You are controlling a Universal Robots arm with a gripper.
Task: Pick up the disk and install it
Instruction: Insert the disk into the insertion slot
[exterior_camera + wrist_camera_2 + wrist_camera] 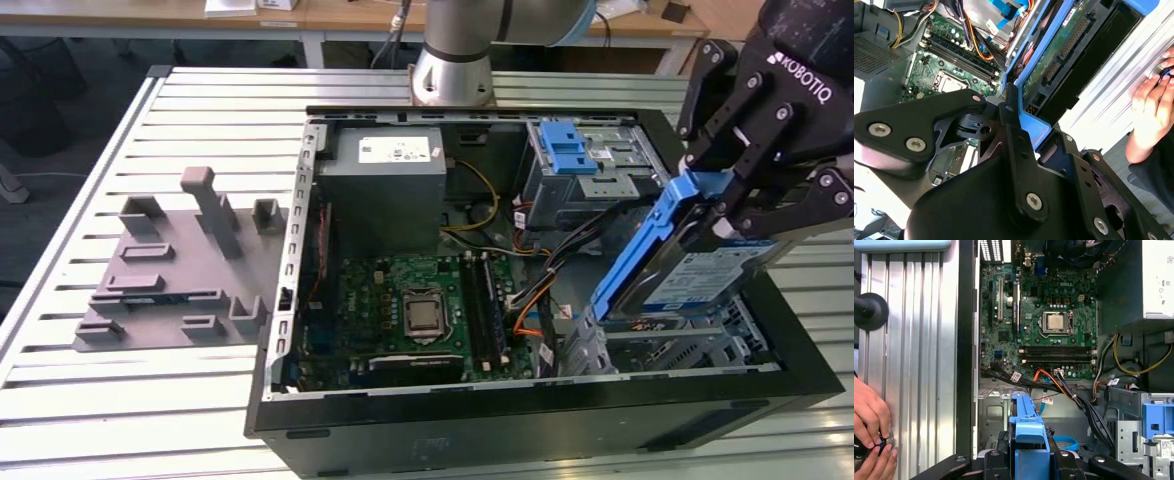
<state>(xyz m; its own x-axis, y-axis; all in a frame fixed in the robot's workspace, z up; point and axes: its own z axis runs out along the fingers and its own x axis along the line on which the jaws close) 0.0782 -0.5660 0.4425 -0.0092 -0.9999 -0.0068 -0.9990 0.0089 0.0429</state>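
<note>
My black gripper (731, 205) is shut on the disk (697, 278), a silver drive with a white-and-blue label and blue carrier rails (638, 250). The disk hangs tilted, one end up, over the front metal bay (667, 345) at the exterior view's right of the open computer case. The disk's green underside (1069, 47) shows in the second wrist view, with the blue carrier (1028, 120) between my fingers. In the first wrist view the blue carrier (1029, 427) sticks out from my gripper (1029, 460) above the bay floor (996, 415).
Inside the case lie the motherboard (414, 300), a grey power-supply box (387, 190), loose cables (527, 290) and a drive cage with a blue latch (581, 150). A grey fixture (174, 260) sits on the slatted table. A person's hands (871, 420) rest beside the case.
</note>
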